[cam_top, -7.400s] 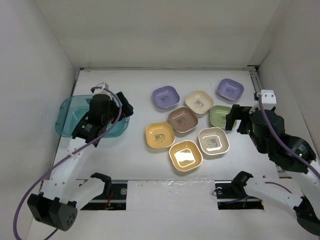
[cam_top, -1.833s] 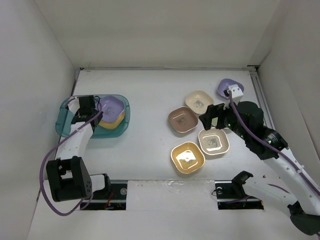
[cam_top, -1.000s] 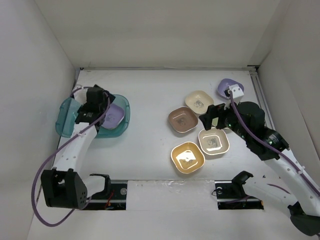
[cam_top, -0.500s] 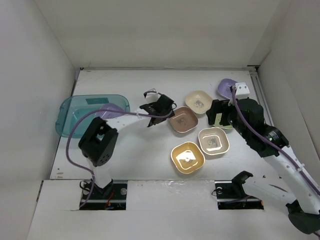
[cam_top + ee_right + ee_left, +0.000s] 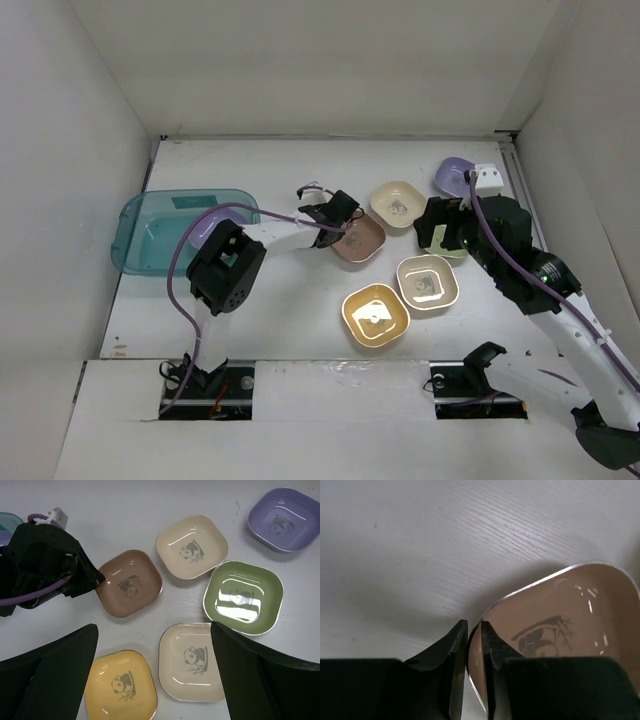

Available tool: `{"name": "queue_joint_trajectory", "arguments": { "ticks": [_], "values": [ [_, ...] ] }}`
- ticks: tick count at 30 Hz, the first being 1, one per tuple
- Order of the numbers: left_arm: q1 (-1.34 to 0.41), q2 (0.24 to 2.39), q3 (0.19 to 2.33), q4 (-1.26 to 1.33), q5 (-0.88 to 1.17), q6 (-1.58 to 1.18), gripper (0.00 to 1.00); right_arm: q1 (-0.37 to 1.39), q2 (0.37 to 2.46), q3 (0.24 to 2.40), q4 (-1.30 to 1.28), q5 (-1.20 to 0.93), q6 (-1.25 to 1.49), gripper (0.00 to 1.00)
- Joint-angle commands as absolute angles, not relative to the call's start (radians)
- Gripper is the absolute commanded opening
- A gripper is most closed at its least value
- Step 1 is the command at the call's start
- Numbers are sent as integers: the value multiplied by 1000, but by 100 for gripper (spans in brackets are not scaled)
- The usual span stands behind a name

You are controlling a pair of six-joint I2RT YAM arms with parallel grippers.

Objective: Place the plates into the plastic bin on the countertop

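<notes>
One counter (image 5: 300, 300) is shared by the teal plastic bin (image 5: 150, 245) at the left and six plates (image 5: 374, 313) well apart from it. The brown plate (image 5: 560, 625) is pinched at its rim by the narrow left claw (image 5: 474, 630). The right claw (image 5: 154, 630) is held wide. Such a thin edge grip could be lost if the plate is swung quickly.

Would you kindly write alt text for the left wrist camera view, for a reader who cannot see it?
The left gripper pinches the rim of the brown plate, with one black finger inside the rim and one outside. The plate lies on the white countertop and has a dark panda mark in its centre.
</notes>
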State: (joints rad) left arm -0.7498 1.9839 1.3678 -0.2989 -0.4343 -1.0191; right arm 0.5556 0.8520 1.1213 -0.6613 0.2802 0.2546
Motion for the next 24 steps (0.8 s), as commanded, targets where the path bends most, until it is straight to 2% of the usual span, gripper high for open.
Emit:
{"name": "queue_joint_trajectory", "arguments": {
  "ticks": [1, 4, 11, 17, 24],
  "values": [
    [-720, 1925, 1350, -400, -546, -1066, 12, 549, 841, 1138, -612, 255, 253, 100],
    [-658, 1861, 1318, -434, -587, -1068, 0, 549, 841, 1129, -603, 242, 253, 100],
    [-554, 1593, 1287, -443, -666, -973, 0, 549, 831, 1129, -575, 232, 253, 100],
    [-405, 1405, 1310, -454, -630, -897, 0, 549, 850, 1129, -557, 202, 253, 100],
    [-66, 1318, 1168, -344, -379, -694, 0, 549, 850, 1129, -557, 183, 233, 100]
  ]
}}
